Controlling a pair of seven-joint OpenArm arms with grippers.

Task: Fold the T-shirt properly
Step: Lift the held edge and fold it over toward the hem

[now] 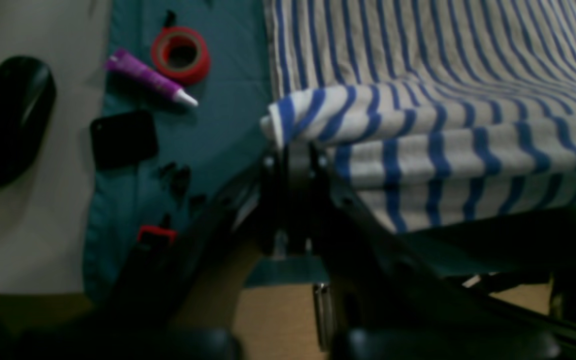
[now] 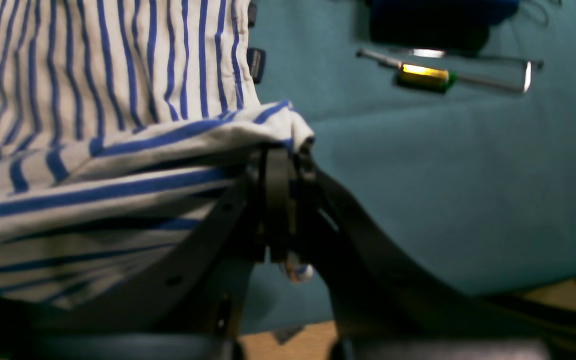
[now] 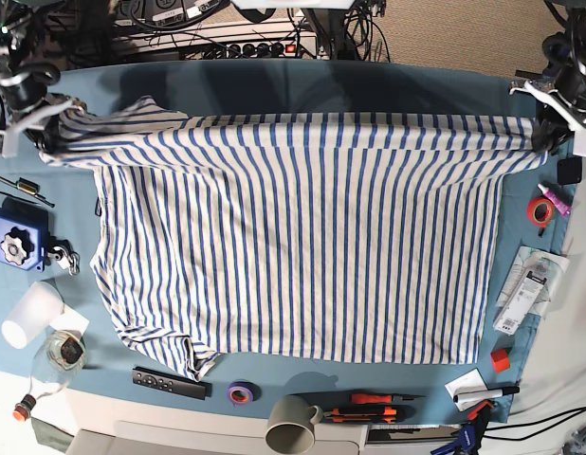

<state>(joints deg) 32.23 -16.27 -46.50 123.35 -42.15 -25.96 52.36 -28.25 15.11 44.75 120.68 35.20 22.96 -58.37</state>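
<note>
— So, from left to right in the base view, what is counted?

— One T-shirt [image 3: 302, 237] is seen, spread striped across the teal-covered surface [image 3: 388, 81], with its far edge lifted and stretched between two claws. On the left side, one blue box [image 3: 15, 239], one white cup [image 3: 27, 315] and one glass bottle [image 3: 56, 355] are seen. Along the near edge, one remote [image 3: 168, 383], one purple tape roll [image 3: 240, 392] and one grey mug [image 3: 295, 427] are laid out. At the right, one red tape roll [image 3: 538, 209] and one purple tube [image 3: 556, 199] are found just beside each other.

— And how are the arms posed?

— The right claw [image 2: 280, 150] is held at the far left corner, pressed together on a bunched corner of the T-shirt. The left claw [image 1: 293, 150] is held at the far right corner, likewise pinching a folded corner of the fabric. Both are raised above the surface, well apart, with the cloth pulled nearly taut between them.
</note>
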